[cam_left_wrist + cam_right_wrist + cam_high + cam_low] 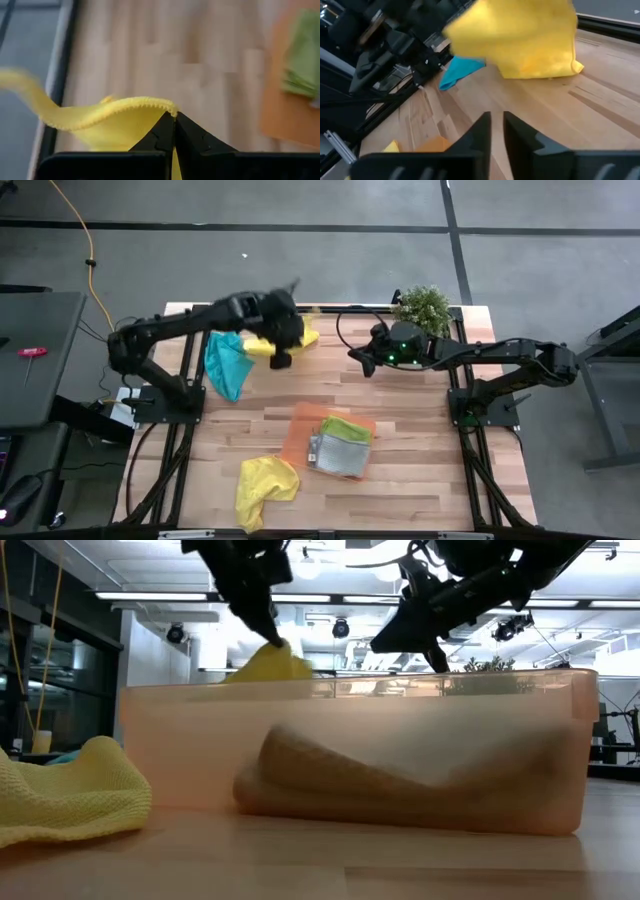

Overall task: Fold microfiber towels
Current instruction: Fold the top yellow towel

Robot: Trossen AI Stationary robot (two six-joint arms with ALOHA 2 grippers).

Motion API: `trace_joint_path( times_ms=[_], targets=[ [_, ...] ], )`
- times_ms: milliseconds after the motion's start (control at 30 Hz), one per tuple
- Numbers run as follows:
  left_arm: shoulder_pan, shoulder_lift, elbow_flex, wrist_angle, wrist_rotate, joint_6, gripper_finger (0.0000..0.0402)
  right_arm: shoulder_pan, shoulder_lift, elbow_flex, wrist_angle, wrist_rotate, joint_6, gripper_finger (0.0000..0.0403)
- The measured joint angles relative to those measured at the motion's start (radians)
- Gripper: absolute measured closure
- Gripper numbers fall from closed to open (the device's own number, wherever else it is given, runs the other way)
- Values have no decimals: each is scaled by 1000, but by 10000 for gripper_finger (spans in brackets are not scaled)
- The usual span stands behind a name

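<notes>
High above the wooden tabletop [420, 470], the left gripper [281, 356] holds a hanging yellow towel [300, 340], with a teal-blue towel [226, 364] just beside its arm. The right gripper [360, 361] hangs near the potted plant [424, 306] (well apart from the cloth). An orange tray [305, 425] carries a lime green towel [349, 427] and a grey towel [340, 454]. A second yellow towel [262, 484] lies crumpled near the front edge.

A grey concrete floor [300, 205] crossed by dark seams surrounds the pale wooden bench [420, 480]. A yellow cable [88, 250] trails over the floor near a dark desk [35, 350] at one side. Beyond the bench, long ceiling lights [160, 595] brighten a white room.
</notes>
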Motion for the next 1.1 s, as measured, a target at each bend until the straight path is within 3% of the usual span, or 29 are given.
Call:
trace_joint_path(
  times_ms=[233,467,700,933,1100],
  targets=[
    [-175,19,-137,131,-136,-95,401,26,0,0,-22,0,-42,279],
    [-188,23,-275,231,-149,-311,401,71,72,0,-67,-1,-129,220],
    [-163,24,-288,324,-190,-550,402,115,238,0,21,65,-194,206],
    [-97,24,-200,448,-48,-812,402,104,292,0,111,179,-63,206],
    [-75,24,-163,490,13,-856,402,97,290,0,123,239,-49,206]
  ],
)
